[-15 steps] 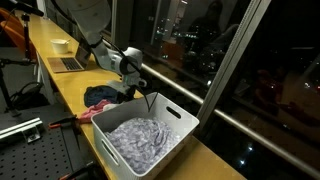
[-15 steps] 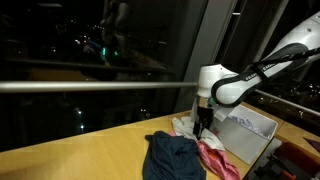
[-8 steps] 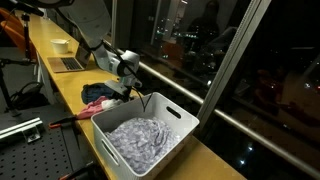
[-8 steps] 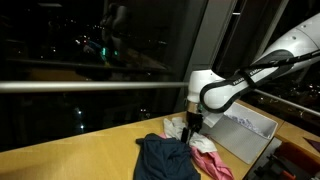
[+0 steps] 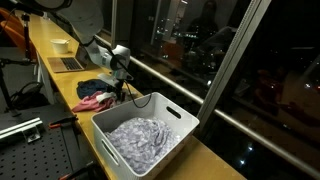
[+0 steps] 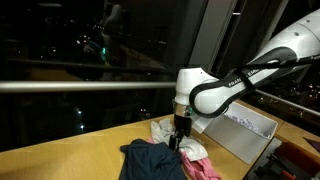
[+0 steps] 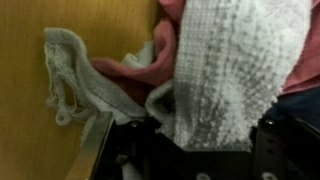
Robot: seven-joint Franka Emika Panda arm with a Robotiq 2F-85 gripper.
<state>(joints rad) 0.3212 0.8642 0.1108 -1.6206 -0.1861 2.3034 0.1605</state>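
A heap of laundry lies on the wooden counter point(image 7: 25, 120). My gripper point(image 7: 205, 140) points down into it, and a nubby white towel point(image 7: 230, 70) fills the gap between its dark fingers, which are still closing on it. Beneath the towel is a pink cloth point(image 7: 130, 75), and a pale grey-white rag point(image 7: 65, 70) lies to its left. In both exterior views the gripper point(image 5: 122, 78) point(image 6: 178, 140) stands over the heap, with a dark blue garment point(image 6: 150, 162) point(image 5: 92, 90) and the pink cloth point(image 6: 200, 168) spread in front of it.
A white laundry basket point(image 5: 175, 110) point(image 6: 245, 125) holding pale grey fabric stands right beside the heap. A laptop point(image 5: 68, 63) and a bowl point(image 5: 60, 45) sit farther along the counter. A dark window with a rail point(image 6: 90, 85) runs behind the arm.
The arm has moved along the counter away from the basket, and the cloth heap has shifted with it. The fingers were wide apart before and are closing in on the white towel.
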